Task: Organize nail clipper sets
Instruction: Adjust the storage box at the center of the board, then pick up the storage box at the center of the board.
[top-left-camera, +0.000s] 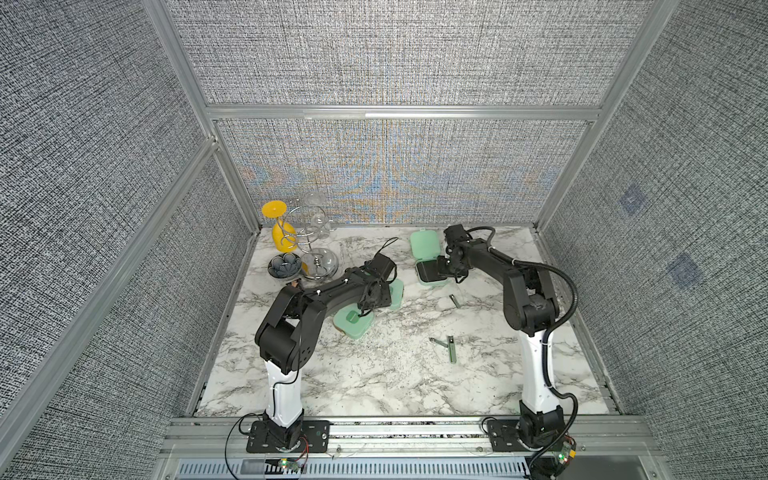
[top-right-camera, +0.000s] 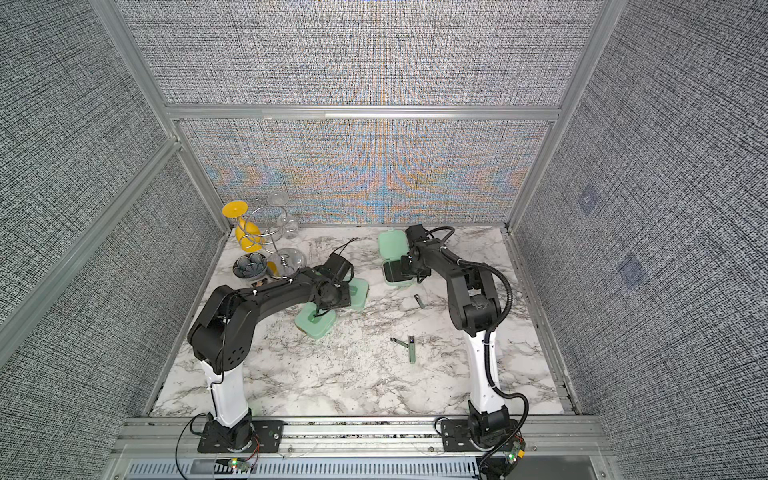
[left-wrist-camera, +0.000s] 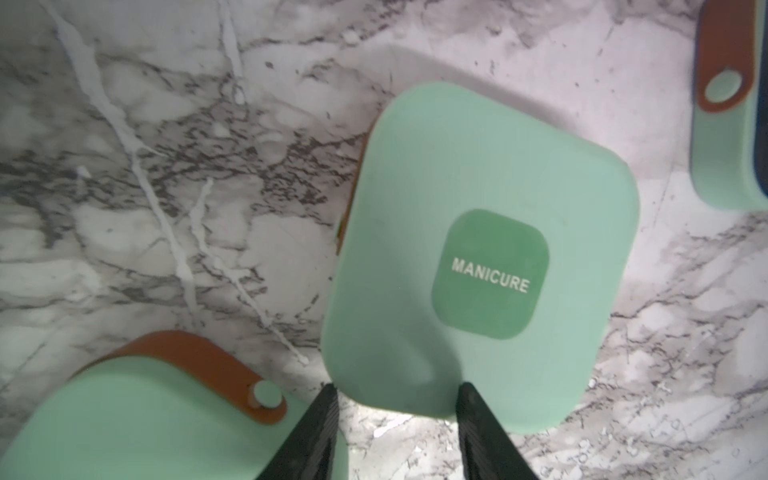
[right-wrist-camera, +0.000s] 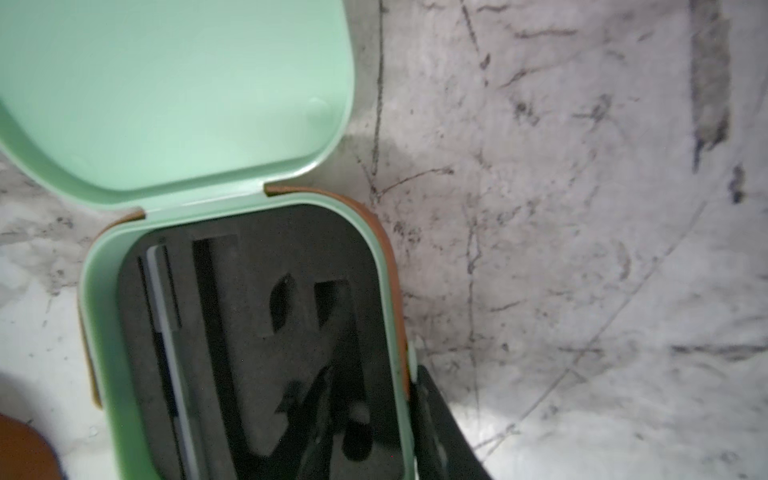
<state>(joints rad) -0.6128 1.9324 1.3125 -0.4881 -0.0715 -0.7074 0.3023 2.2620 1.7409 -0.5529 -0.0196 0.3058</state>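
**Marble tabletop in a three-walled cell: both sets of fingers at mint cases**

Surface: white tabletop (top-left-camera: 374, 386) with grey marble veining, flat. Grey woven wall panels (top-left-camera: 395, 62) on an aluminium frame close the back and both sides. An aluminium rail (top-left-camera: 415, 428) carrying both arm bases closes the front.

Back left corner: wire glass rack (top-left-camera: 305, 245) with a yellow glass (top-left-camera: 282, 237) and clear glasses, close to the walls. A dark flower-shaped dish (top-left-camera: 284, 266) sits just in front of it.

Back, right of centre: open nail clipper case (top-left-camera: 432, 284), its lid (top-left-camera: 423, 245) laid toward the back wall. The black insert holds one slim pale tool (right-wrist-camera: 166, 332) in a slot. The right fingers (right-wrist-camera: 440, 428) straddle the case's side wall, one inside and one outside. Too blurred to tell whether they are clamped.

Centre: closed case marked MANICURE (left-wrist-camera: 478, 249), with a corner between the left fingers (left-wrist-camera: 324, 428). They stand partly apart; cannot tell whether they grip it. A second closed case (top-left-camera: 397, 293) lies just in front and to the left, partly under the left wrist.

Loose: lone clipper (top-left-camera: 455, 300) in front of the open case. Further forward lie a second clipper (top-left-camera: 438, 340) and a green-handled tool (top-left-camera: 451, 353), their ends meeting.

Open room: the widest bare marble runs along the front between the arm bases. The strip beside the right arm is narrow.
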